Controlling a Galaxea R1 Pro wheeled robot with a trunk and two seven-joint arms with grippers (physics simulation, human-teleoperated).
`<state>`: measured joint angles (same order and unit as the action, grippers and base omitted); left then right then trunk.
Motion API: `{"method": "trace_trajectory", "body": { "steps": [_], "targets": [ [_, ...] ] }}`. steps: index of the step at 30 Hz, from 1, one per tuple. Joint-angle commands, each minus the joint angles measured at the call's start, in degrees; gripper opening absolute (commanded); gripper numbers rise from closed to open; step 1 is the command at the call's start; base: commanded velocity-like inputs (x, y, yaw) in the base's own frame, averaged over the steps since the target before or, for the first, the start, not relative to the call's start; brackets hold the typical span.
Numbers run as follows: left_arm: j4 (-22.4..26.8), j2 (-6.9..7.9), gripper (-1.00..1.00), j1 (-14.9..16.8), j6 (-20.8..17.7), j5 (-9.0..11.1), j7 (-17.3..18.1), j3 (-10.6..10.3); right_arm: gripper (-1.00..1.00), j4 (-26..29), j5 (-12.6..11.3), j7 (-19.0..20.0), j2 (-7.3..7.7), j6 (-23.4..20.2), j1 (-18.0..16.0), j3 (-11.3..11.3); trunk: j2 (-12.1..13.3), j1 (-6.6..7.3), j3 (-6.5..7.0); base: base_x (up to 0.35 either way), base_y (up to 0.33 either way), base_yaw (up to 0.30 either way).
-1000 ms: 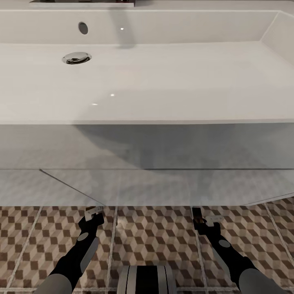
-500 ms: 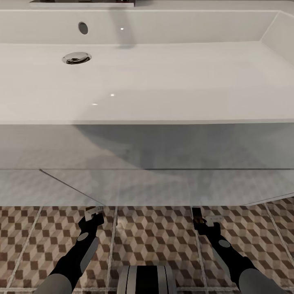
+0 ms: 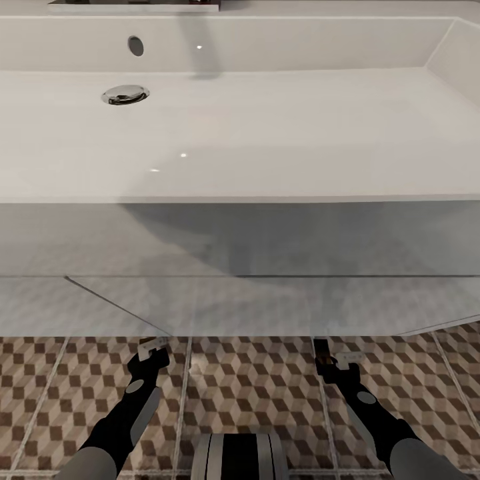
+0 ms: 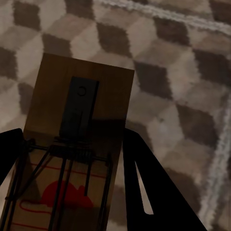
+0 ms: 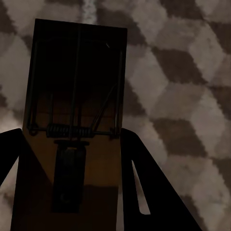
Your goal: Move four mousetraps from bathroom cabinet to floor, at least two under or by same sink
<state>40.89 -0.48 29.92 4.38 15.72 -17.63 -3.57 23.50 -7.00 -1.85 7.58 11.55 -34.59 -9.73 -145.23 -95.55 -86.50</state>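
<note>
In the left wrist view a tan mousetrap (image 4: 82, 96) with dark wire and a red mark sits between the dark fingers of my left gripper (image 4: 72, 137), just above the cube-patterned bathroom floor (image 4: 183, 72). My right gripper (image 5: 71, 134) grips a second mousetrap (image 5: 77, 72) by its long edges. In the head view the left gripper (image 3: 153, 348) and right gripper (image 3: 333, 357) hang low over the floor (image 3: 253, 387), right in front of the sink (image 3: 267, 133). The cabinet is in view.
The white drawer unit (image 3: 240, 240) under the basin stands as a wall just beyond both grippers. A round chrome drain (image 3: 125, 94) lies in the basin. My own trunk (image 3: 240, 457) shows between the arms at the near edge.
</note>
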Motion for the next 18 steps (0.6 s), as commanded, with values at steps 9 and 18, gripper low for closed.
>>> {"method": "trace_trajectory", "body": {
  "steps": [9,18],
  "targets": [
    [0.0,0.17,-1.00,0.0,0.0,0.5,-0.2,-0.4,-1.00,0.0,-0.8,0.0,0.06,0.2,0.0,-0.5,0.0,0.01,-0.03,0.007,0.000,0.000],
    [0.0,0.10,-1.00,0.1,-0.1,0.5,-0.2,-0.4,-1.00,0.0,-0.7,0.0,0.06,0.2,0.0,-0.5,0.0,0.01,-0.03,0.108,0.000,0.000]
  ]
}}
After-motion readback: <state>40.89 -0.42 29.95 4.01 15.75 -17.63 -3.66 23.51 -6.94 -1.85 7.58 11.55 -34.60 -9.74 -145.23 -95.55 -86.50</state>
